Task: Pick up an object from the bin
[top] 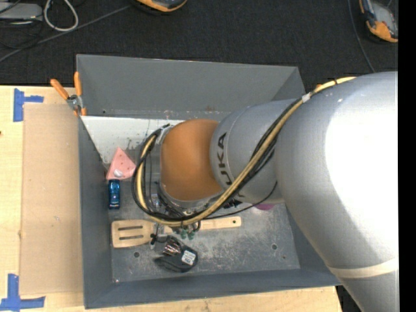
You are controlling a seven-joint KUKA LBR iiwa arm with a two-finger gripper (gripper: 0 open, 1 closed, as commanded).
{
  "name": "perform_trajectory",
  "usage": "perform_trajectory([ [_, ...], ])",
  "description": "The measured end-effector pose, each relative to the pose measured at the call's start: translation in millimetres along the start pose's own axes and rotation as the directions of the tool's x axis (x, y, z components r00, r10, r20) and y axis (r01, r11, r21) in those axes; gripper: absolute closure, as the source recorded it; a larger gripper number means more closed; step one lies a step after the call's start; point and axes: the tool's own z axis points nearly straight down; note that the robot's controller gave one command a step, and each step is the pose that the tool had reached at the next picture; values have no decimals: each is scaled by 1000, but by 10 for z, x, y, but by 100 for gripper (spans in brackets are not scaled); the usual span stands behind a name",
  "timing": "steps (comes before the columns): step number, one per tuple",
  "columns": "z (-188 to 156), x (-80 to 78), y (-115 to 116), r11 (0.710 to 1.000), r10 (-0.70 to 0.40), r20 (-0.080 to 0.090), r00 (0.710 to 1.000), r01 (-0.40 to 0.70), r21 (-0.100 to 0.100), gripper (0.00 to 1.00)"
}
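In the grey bin (pixel 195 86), far left: pink wedge (pixel 120 164) above blue car (pixel 114 194). Lower, wooden spatula (pixel 133 233) flat on the floor, black gadget (pixel 176 259) just below. Over the spatula's middle, orange cover (pixel 188 161) hiding the jaws; cannot tell whether wide or narrow. Further right, purple scrap (pixel 264 207) mostly hidden under the arm (pixel 338 174). Beyond the bin, dark surface with cables (pixel 58 8).

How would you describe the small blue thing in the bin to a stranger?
Look at the grey metal bin and follow its left wall. Near that wall, between a pink triangular piece and a wooden slotted spatula, lies the blue thing. It alone is blue, small and oblong.
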Motion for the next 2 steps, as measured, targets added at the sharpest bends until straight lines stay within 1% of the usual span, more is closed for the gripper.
perform_trajectory([
  [1, -314, 12, -6, 1000, 2, -3, 1000, -2, 1, 100],
  [2, -522, 4, -5, 1000, 3, 0, 1000, -3, -1, 100],
])
